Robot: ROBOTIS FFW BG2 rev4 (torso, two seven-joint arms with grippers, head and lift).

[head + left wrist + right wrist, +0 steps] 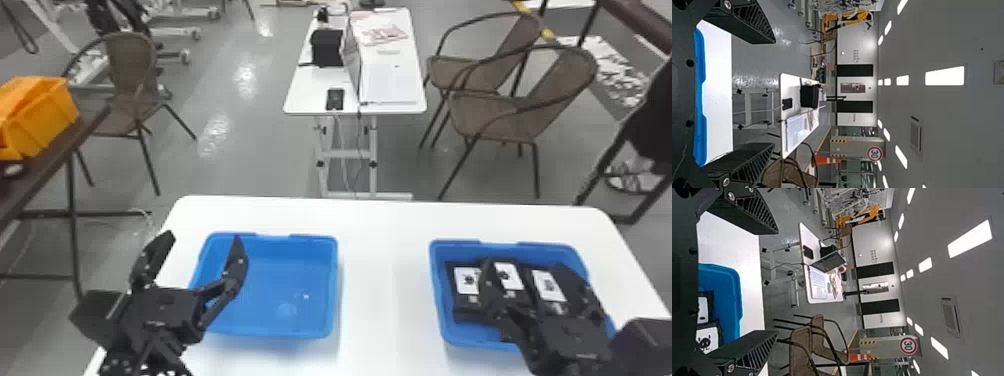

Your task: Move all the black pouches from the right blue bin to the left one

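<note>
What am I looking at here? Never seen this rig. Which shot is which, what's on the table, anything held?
It's a robot with two black arms, each ending in a two-fingered hand. The head view looks forward and down from the robot's head. The two wrist views come from a camera on each arm and are turned on their side, so that arm's own fingers enter from the left edge.

On the white table stand two blue bins. The right bin holds black pouches with white labels, at least three; the left bin has none.

The left hand is at the left bin, the right hand over the right one. Both are open, with nothing held.
</note>
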